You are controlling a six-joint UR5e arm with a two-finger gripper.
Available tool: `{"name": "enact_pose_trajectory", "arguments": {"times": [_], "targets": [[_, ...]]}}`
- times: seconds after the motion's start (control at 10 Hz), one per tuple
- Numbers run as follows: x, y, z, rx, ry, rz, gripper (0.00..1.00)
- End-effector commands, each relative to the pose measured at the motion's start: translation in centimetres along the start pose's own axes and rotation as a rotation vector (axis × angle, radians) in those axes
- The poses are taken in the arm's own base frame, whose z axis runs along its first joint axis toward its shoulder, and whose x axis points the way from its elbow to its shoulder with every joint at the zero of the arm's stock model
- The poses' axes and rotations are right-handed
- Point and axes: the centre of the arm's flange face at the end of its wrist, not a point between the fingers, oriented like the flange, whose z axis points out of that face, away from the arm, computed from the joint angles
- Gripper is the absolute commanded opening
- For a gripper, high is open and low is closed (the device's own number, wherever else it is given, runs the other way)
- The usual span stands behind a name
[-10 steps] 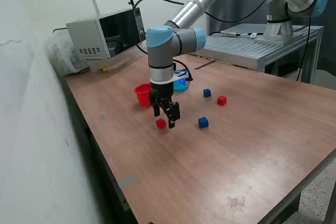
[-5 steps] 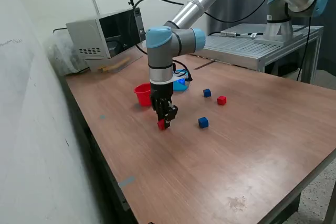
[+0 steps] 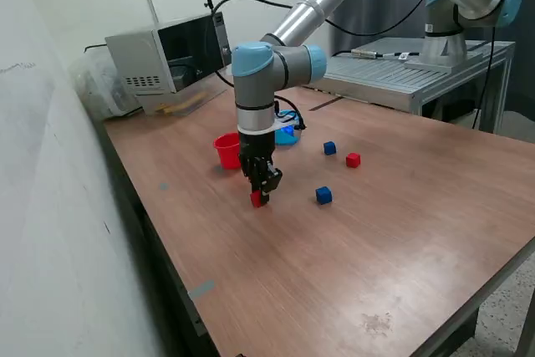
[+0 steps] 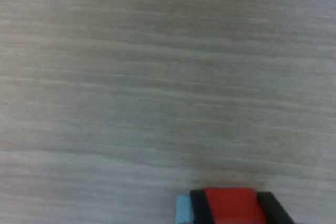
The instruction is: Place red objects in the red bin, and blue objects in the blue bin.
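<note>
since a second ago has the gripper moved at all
Yes. The gripper has closed in on the red cube that it stood open beside, still in front of the red cup.

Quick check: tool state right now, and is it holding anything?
Tool: closed on the red cube, which sits between the fingers, down at the table.

No legible text, label, brand, number or sign appears in either view. The grey appliance (image 3: 167, 58) at the back of the wooden table (image 3: 351, 232) shows only vent slots; any markings are too small to read.
</note>
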Motion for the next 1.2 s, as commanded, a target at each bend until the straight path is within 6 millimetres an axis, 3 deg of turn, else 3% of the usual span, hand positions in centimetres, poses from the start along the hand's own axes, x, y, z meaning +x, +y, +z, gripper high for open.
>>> {"name": "enact_pose_trajectory", "arguments": {"times": [0.0, 0.1, 0.4, 0.8, 1.1], "targets": [[-1.1, 0.6, -5.3, -0.055, -0.002, 0.011, 0.0], [-3.0, 0.6, -9.8, -0.093, -0.008, 0.032, 0.0], [-7.3, -0.8, -16.0, -0.13, -0.026, 0.066, 0.0], [-14.7, -3.6, -14.7, -0.046, -0.041, 0.152, 0.0], [-16.9, -5.4, -14.3, 0.006, -0.047, 0.177, 0.0]]}}
